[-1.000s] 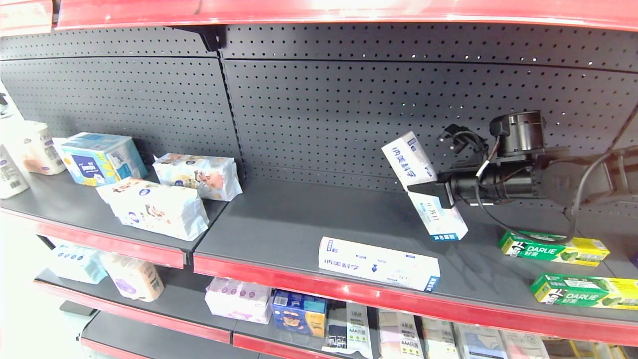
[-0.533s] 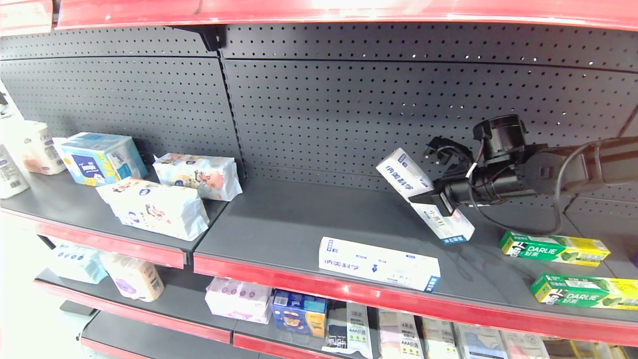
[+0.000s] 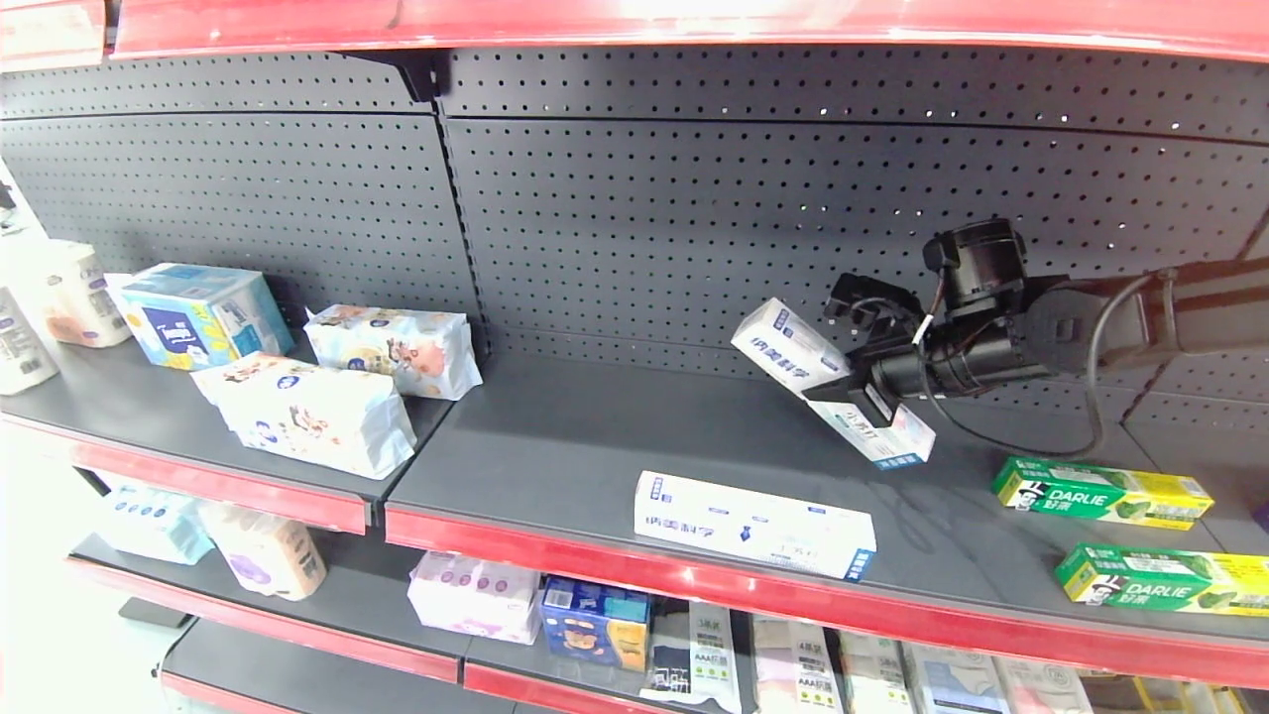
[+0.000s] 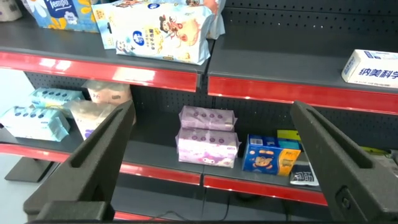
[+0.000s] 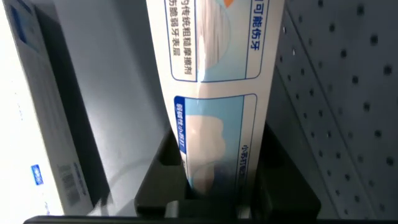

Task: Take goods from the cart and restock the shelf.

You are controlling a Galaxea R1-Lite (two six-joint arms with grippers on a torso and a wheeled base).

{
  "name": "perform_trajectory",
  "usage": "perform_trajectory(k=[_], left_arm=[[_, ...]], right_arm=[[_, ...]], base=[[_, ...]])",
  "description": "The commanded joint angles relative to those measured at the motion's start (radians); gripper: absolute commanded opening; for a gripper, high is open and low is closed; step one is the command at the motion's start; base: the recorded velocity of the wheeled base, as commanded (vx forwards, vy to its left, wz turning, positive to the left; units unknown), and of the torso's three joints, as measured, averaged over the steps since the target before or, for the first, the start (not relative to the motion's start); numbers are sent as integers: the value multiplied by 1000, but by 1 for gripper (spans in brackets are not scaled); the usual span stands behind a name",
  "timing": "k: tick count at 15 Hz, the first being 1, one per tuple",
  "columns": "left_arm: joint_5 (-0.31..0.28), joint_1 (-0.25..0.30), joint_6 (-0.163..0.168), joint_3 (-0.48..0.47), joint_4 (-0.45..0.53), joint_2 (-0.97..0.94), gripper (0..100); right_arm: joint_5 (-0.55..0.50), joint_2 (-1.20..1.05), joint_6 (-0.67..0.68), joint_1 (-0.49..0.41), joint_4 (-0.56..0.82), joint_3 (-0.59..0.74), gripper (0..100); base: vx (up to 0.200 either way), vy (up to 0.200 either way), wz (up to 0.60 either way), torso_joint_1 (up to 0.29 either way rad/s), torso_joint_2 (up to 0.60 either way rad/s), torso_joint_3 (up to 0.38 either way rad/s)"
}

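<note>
There are two white toothpaste boxes: the tilted white toothpaste box [image 3: 788,349] and the flat white toothpaste box [image 3: 753,524]. There are two green ones too: the back green toothpaste box [image 3: 1100,493] and the front green toothpaste box [image 3: 1160,578].

Two soft packs have cartoon pictures: the back cartoon tissue pack [image 3: 394,349] and the front cartoon tissue pack [image 3: 309,415]. There is one blue tissue pack [image 3: 203,315]. At the far left are two white packs, the near white pack [image 3: 18,347] and the far white pack [image 3: 71,293].

One shelf down there are two purple packs, the top purple pack [image 4: 207,118] and the bottom purple pack [image 4: 207,149], and one little blue box [image 4: 263,155]. The flat packs along the bottom edge are cut off, so they cannot be counted.
</note>
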Motion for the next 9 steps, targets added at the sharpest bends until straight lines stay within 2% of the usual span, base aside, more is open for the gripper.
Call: perform_trajectory(k=[1,5,9], left_arm=[[0,0,0,-2,0,0,100],[0,0,0,-2,0,0,100],[0,0,0,0,0,0,100]], right_arm=[[-14,9,0,6,18,-14,0],[-15,26,0,24,49,-17,0],[-17,60,13,79,57,-53,0]], base=[[0,0,0,0,0,0],[0,0,0,0,0,0],[0,0,0,0,0,0]])
